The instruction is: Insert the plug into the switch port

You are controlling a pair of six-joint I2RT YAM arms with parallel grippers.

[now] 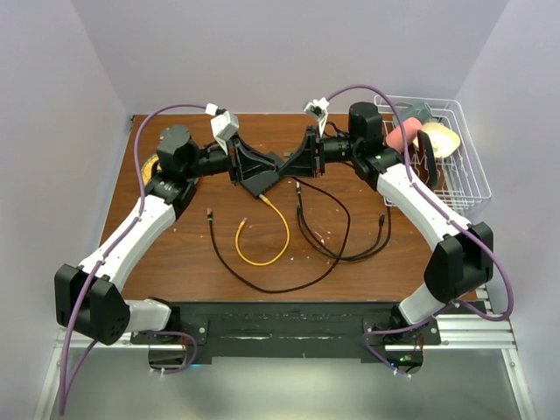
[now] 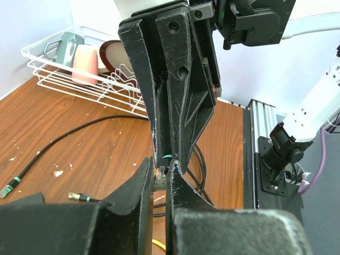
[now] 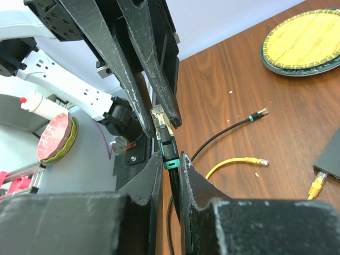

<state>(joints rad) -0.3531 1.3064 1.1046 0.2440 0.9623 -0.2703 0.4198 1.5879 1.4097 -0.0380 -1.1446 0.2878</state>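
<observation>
Bright, even light, soft shadows; the left end effector (image 2: 161,174) looms slightly blurred.

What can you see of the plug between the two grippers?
The plug is a clear plastic network connector with gold-looking contacts, a black boot and a teal band. It is held clear of the table, its tip pinched in the shut left gripper, its boot gripped by the right gripper.
</observation>
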